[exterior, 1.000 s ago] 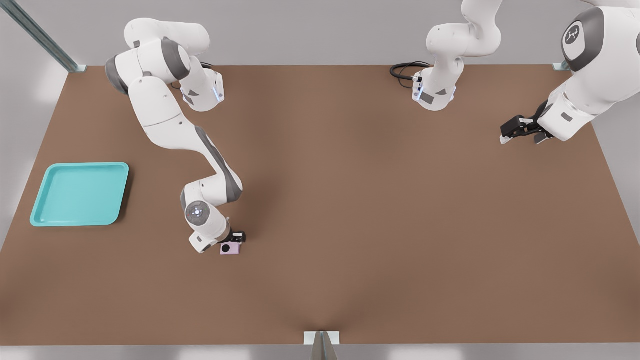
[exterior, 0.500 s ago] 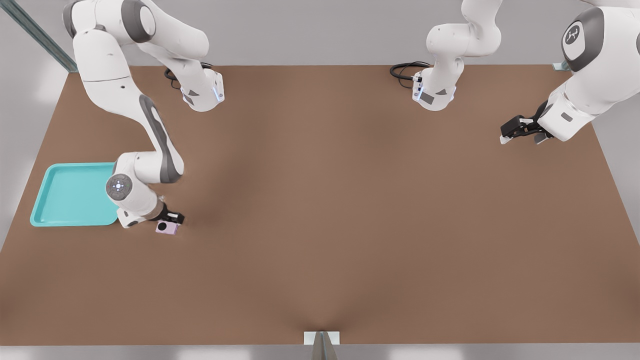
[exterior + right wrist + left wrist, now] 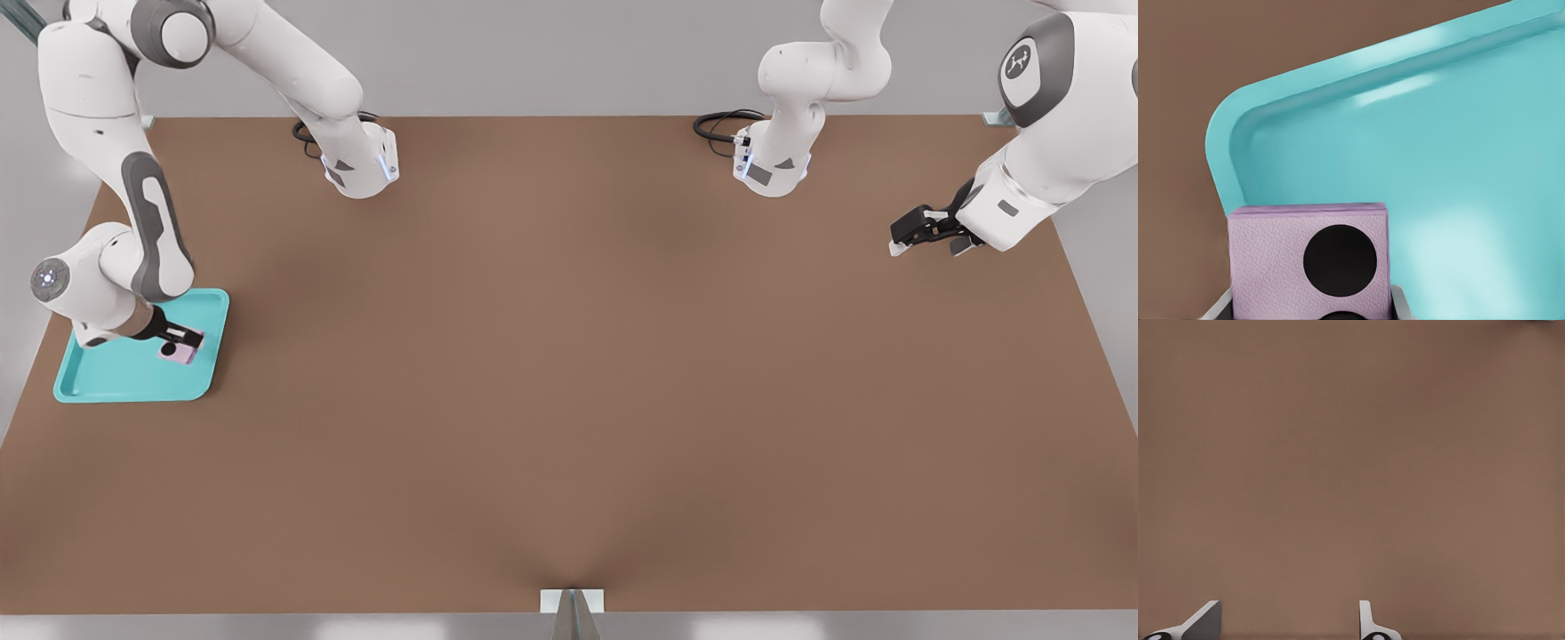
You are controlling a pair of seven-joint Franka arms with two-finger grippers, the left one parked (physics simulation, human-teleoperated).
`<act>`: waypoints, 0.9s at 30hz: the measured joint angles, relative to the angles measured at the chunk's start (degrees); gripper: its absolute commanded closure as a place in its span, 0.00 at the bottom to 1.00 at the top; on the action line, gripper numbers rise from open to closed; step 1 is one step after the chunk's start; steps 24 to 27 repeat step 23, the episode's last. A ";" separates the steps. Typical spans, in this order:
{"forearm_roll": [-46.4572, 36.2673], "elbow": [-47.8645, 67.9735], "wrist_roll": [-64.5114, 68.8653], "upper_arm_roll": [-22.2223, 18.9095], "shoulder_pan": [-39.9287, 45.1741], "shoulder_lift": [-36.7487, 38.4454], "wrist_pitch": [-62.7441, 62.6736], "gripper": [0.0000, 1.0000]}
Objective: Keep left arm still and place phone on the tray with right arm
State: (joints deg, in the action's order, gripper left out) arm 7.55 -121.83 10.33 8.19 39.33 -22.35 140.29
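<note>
1. the right arm (image 3: 133, 222) comes down along the left edge of the front view, from the upper left corner to the tray.
2. its round grey wrist cap (image 3: 49, 278) with small lit dots is at the far left of the frame, just above the tray's upper left part.
3. the gripper (image 3: 182, 342) is over the tray (image 3: 124, 378), in the tray's right half as the front view shows it, and it is closed on the phone.
4. the phone (image 3: 179, 353) is pale pink with black round lenses. in the front view it shows just under the black fingers, inside the rim of the tray, near the tray's right side.
5. in the right wrist view the phone (image 3: 1309, 263) fills the lower left middle of the frame. one full black lens and the top of a second one show on its face.
6. a grey finger (image 3: 1399, 303) presses on each side of the phone there, so the phone is held between them.
7. behind the phone in that view are the turquoise floor and a rounded corner of the tray (image 3: 1458, 153), with the raised rim and the brown table (image 3: 1198, 67) beyond it.
8. i cannot tell if the phone touches the tray floor or hangs just above it.
9. the tray lies at the middle left of the front view on the brown table (image 3: 622, 400), close to the table's left border.
</note>
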 measured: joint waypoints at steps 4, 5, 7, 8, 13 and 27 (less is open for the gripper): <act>0.29 1.63 4.96 0.02 0.39 -0.51 -0.14 0.00; 0.29 3.22 6.03 0.09 0.33 -0.52 -0.25 0.00; 0.20 16.59 7.89 3.91 0.07 -0.37 -3.95 0.00; 0.19 25.65 8.50 6.76 -1.76 -0.29 -7.36 0.00; -1.61 43.15 6.67 -0.47 -30.48 10.78 -26.99 0.00; -5.90 38.89 1.02 -9.77 -39.04 17.00 -47.00 0.00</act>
